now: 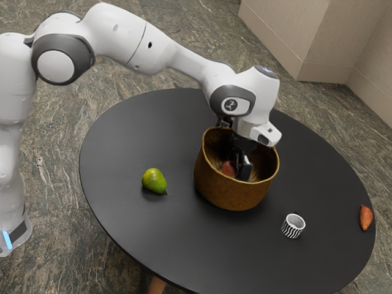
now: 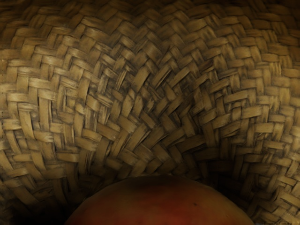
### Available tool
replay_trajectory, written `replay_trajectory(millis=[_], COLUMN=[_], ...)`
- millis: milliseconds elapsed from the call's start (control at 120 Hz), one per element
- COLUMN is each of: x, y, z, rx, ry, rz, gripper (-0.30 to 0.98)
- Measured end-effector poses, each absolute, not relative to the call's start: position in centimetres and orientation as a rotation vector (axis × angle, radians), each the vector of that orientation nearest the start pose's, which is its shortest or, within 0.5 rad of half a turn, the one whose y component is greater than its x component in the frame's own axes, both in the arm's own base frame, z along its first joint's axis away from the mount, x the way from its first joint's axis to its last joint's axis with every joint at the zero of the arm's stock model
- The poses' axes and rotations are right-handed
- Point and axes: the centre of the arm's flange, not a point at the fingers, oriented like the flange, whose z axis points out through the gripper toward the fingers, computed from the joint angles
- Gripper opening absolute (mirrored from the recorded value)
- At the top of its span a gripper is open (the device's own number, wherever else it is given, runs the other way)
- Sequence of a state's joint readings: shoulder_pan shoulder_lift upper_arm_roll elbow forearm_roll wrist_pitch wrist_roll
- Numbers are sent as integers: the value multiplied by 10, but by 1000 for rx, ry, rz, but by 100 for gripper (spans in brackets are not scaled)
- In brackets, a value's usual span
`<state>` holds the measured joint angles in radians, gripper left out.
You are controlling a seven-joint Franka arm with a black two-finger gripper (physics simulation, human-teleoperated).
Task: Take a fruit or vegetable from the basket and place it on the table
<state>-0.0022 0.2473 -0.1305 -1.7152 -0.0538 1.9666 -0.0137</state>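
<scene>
Round brown woven basket: my landmark, standing on the round black table
Black two-finger gripper: I have it down inside the basket; I can't tell how wide it stands or whether it grips anything
Rounded reddish fruit: in the basket, right by my gripper
Green pear: on the table, beside the basket, toward the exterior view's left
Black-and-white striped cup: near the basket, toward the exterior view's right
Orange-red tapered vegetable: well apart from the basket, by the table's edge

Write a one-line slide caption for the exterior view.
Gripper inside a brown basket, near a reddish fruit; a green pear and striped cup on the round table.
</scene>
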Motion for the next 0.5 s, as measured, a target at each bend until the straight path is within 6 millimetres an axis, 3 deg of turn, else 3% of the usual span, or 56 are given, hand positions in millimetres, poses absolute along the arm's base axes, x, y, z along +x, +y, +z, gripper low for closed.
replay_trajectory(millis=[267,442,500], x=[606,585,581], y=[-90,-120,-129], z=[512,612,630], rx=[-3200,-3187,-3185], ry=[186,286,319], rz=[-132,-307,-327], gripper=[27,38,39])
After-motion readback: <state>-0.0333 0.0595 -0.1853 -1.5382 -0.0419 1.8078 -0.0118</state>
